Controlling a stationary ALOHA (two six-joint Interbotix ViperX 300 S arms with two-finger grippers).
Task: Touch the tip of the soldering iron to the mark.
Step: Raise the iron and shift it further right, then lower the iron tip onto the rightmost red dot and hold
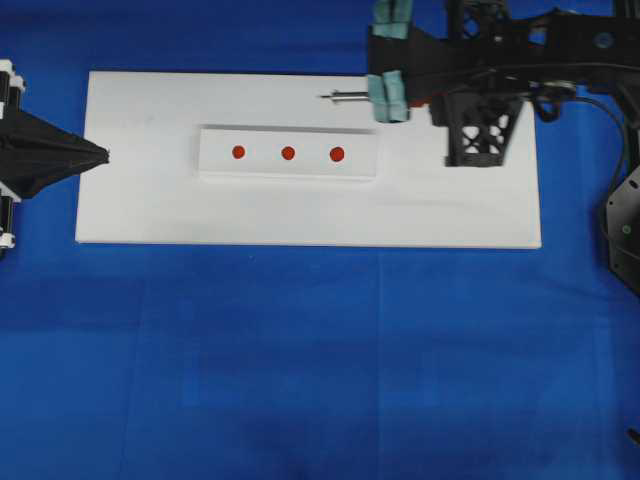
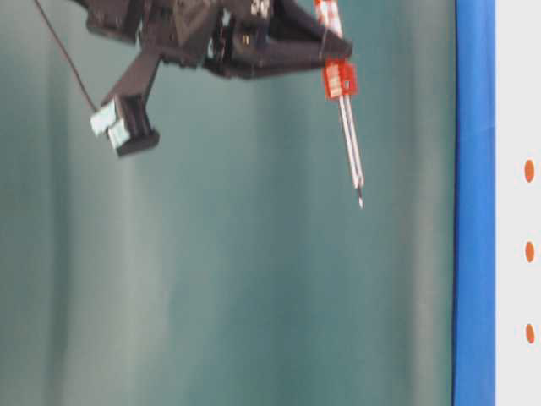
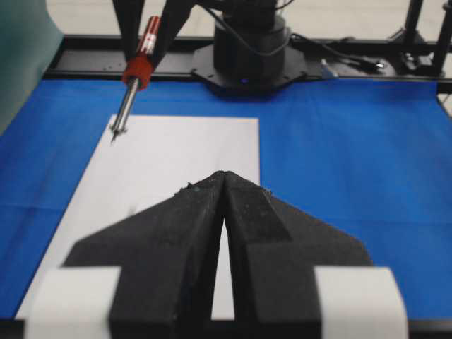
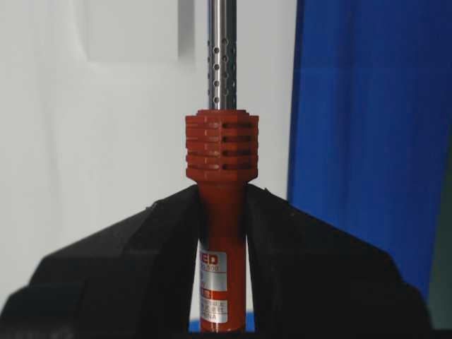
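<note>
Overhead looks straight down; the left wrist view looks along the white board (image 1: 450, 215), the right one down at it.

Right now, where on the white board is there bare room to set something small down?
The white board is bare in a strip along its near edge, below the block with three red dots, and on its right part below the right end effector. The far edge is crowded: the soldering iron hangs there.

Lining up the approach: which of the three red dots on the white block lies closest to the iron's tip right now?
The rightmost dot in the overhead view, not the middle mark. The tip hangs above the board on the far side of the row.
</note>
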